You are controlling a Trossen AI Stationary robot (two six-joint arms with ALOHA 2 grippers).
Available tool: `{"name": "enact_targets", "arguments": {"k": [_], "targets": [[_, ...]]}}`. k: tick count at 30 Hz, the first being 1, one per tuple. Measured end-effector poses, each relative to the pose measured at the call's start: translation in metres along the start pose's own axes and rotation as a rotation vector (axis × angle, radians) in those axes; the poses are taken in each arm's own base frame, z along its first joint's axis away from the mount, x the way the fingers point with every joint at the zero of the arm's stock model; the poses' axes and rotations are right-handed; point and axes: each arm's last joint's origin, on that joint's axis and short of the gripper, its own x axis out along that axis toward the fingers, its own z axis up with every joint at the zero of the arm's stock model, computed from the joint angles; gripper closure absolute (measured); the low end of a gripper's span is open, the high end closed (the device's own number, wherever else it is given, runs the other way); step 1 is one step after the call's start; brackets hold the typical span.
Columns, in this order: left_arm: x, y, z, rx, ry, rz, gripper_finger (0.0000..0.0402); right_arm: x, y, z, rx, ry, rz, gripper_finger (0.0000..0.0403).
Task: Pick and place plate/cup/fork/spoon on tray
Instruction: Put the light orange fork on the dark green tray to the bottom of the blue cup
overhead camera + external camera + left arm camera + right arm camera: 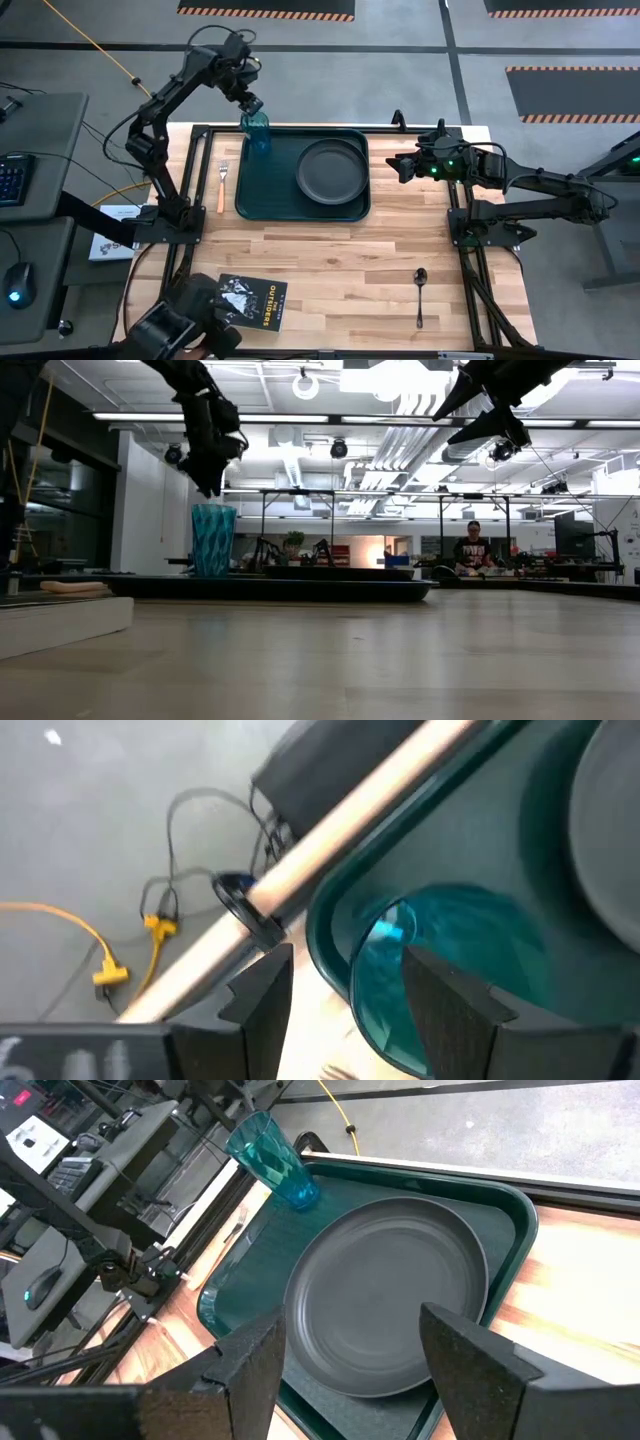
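Note:
The dark green tray lies at the table's far middle. The dark plate lies flat in its right half. The teal cup stands upright on its base in the tray's far left corner. My left gripper is open just above the cup's mouth and clear of it in the low view. The fork lies on the table left of the tray. The dark spoon lies near the front right. My right gripper is open and empty, right of the tray, facing the plate.
A black booklet with white print lies at the table's near left. A white paper lies off the left edge. Dark frame rails run along both table sides. Bare wood lies between the tray and the near edge.

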Motion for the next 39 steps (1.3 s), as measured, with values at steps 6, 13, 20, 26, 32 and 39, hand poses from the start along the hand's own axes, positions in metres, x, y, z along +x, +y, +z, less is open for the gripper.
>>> {"name": "enact_targets", "arguments": {"k": [6, 13, 20, 26, 32, 39], "targets": [[-0.040, 0.003, 0.000, -0.058, -0.229, 0.048, 0.0222, 0.000, 0.000, 0.000, 0.000, 0.000, 0.000, 0.0180], [-0.092, 0.001, -0.004, -0.182, -0.522, 0.059, 0.0222, 0.000, 0.000, 0.000, 0.010, 0.000, 0.000, 0.0180], [-0.120, -0.008, -0.014, -0.180, -0.645, -0.001, 0.0222, 0.000, 0.000, 0.000, 0.008, 0.000, -0.001, 0.0180], [-0.125, -0.009, -0.016, -0.193, -0.657, -0.013, 0.0222, 0.000, 0.000, 0.000, 0.008, -0.006, -0.007, 0.0180], [-0.125, -0.009, -0.016, -0.266, -0.656, -0.038, 0.0222, 0.000, 0.000, 0.000, 0.008, -0.007, -0.008, 0.0180], [-0.125, -0.009, -0.016, -0.230, -0.655, -0.010, 0.0222, 0.000, 0.000, 0.000, 0.008, -0.007, -0.008, 0.0180]]}}
